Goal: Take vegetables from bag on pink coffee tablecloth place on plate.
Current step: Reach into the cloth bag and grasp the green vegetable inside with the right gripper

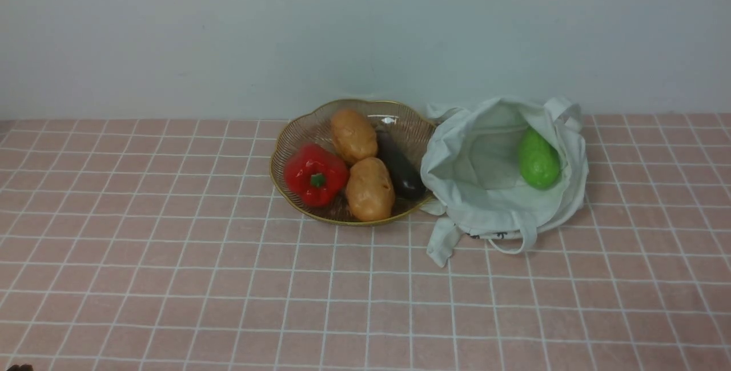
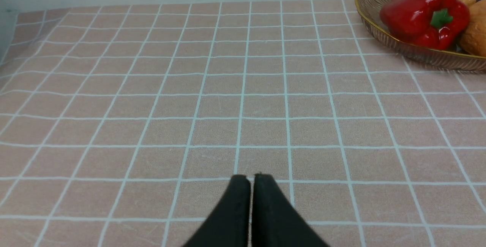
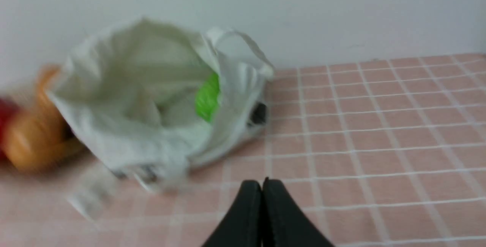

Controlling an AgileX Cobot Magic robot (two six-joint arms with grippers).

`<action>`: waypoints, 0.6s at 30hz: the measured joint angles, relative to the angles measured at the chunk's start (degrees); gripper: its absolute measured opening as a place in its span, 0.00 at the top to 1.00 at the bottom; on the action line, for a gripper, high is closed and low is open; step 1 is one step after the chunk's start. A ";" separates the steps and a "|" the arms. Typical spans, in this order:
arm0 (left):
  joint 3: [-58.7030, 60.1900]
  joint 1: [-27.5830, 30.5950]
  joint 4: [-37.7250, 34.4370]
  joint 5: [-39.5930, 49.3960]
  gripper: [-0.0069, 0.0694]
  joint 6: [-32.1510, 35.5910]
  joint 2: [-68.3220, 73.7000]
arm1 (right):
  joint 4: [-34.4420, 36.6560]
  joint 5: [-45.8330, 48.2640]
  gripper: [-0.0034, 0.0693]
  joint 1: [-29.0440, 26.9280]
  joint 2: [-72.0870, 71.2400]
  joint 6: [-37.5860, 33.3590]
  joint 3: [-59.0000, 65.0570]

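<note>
Green, oval and bumpy, the vegetable (image 1: 538, 158) was seen lying in the open white bag (image 1: 474, 165) just right of the plate (image 1: 288, 140), so the picking was judged not yet begun, and the right gripper (image 3: 262, 182), pressed shut and empty like the left gripper (image 2: 250, 178), would need to be opened and lowered into the bag.

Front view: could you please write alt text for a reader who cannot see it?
A bright green vegetable lies inside an open white cloth bag on a pink grid tablecloth. Left of the bag, a gold-rimmed plate holds a red pepper, two potatoes and a dark eggplant.
</note>
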 joint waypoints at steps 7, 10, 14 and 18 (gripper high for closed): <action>0.00 0.00 0.00 0.00 0.91 0.00 0.00 | 41.32 -16.55 0.97 0.00 0.00 16.22 0.00; 0.00 0.00 0.00 0.00 0.91 0.00 0.00 | 44.97 -19.12 0.97 0.00 0.00 10.62 0.00; 0.00 0.00 0.00 0.00 0.91 0.00 0.00 | 46.50 -19.97 0.97 0.00 0.00 0.38 0.00; 0.00 0.00 0.00 0.00 0.91 0.00 0.00 | 47.75 -19.97 0.97 0.00 0.00 -2.57 0.00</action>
